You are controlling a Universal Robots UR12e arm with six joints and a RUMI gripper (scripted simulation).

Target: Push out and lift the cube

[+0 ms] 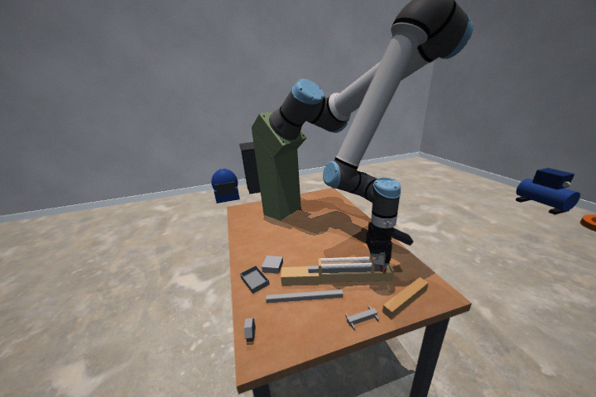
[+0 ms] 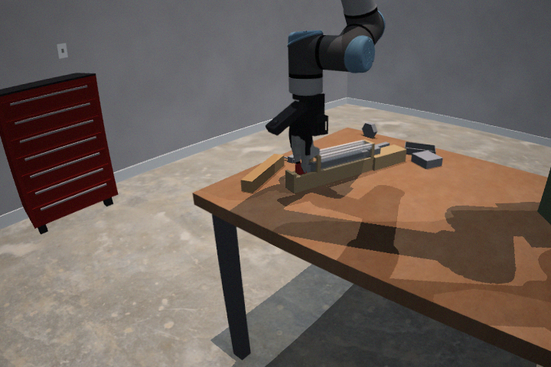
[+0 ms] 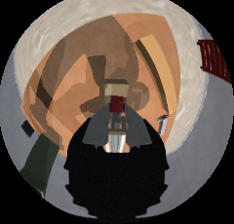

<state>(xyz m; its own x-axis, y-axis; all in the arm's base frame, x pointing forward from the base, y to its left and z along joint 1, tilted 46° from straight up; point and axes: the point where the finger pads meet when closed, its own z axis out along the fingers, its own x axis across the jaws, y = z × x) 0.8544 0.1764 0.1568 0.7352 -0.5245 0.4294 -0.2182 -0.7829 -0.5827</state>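
Observation:
The channel point(image 1: 355, 278) point(image 2: 343, 174) has a tan base and a roof of clear or pale bars. A grey bar point(image 1: 311, 270) point(image 2: 383, 145) sticks out of its far end, over the long ledge. At the other end is the short ledge with a raised lip point(image 2: 290, 180) point(image 3: 116, 82). The red cube point(image 2: 299, 167) point(image 3: 117, 102) is beyond the channel's mouth, low over the short ledge. Whether it touches the ledge is hidden. My gripper point(image 1: 382, 267) point(image 2: 302, 169) point(image 3: 116, 103) points down with a finger on each side of the cube, shut on it. The fingers partly hide it.
A wooden block point(image 1: 406, 296) point(image 2: 263, 173) point(image 3: 158, 70) lies near the lip end. A grey piece with prongs point(image 1: 362, 316), a long grey bar point(image 1: 304, 296), a shallow tray point(image 1: 254, 279), a grey block point(image 1: 272, 261) and a small grey piece point(image 1: 248, 328) lie around the channel.

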